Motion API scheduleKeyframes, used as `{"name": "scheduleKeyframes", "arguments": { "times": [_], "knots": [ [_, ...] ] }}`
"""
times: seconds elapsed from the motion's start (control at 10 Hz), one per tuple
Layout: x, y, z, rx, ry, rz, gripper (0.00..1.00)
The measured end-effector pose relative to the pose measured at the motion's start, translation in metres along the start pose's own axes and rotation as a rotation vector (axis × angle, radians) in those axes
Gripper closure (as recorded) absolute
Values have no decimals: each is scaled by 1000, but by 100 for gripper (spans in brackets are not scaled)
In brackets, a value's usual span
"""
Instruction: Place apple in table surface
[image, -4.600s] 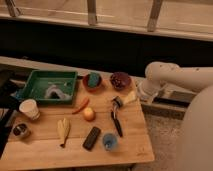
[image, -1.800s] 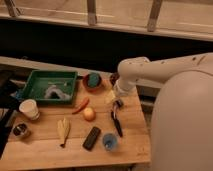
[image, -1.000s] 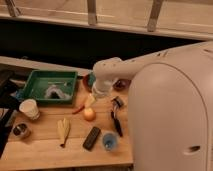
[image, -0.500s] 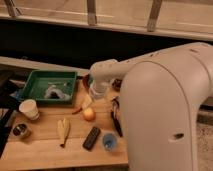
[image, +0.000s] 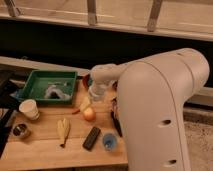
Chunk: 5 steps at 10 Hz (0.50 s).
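the gripper (image: 86, 104) hovers right over the apple (image: 89, 115) on the table (image: 45, 146), likely for picking it up; the apple is not in its grip, but whether that is open or closed i cannot tell.

In front of the green tray (image: 50, 73), by its left corner, stand a paper cup (image: 30, 109) and a small tin (image: 20, 131). Out from its right corner lie a banana-shaped thing (image: 63, 129), a dark block (image: 91, 138) and a blue cup (image: 109, 142). The gripper (image: 87, 103) hangs just right of the tray.

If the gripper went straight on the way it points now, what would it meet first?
Probably the apple, lying just below the gripper on the table surface. Depth is unclear, so it could pass beside it and reach the wood.
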Motion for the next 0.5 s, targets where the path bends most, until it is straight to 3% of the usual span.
{"name": "scheduleKeyframes", "arguments": {
  "times": [0.2, 0.5],
  "knots": [
    [2, -1, 13, -71, -39, -11, 20],
    [1, 2, 23, -122, -79, -29, 20]
  ]
}}
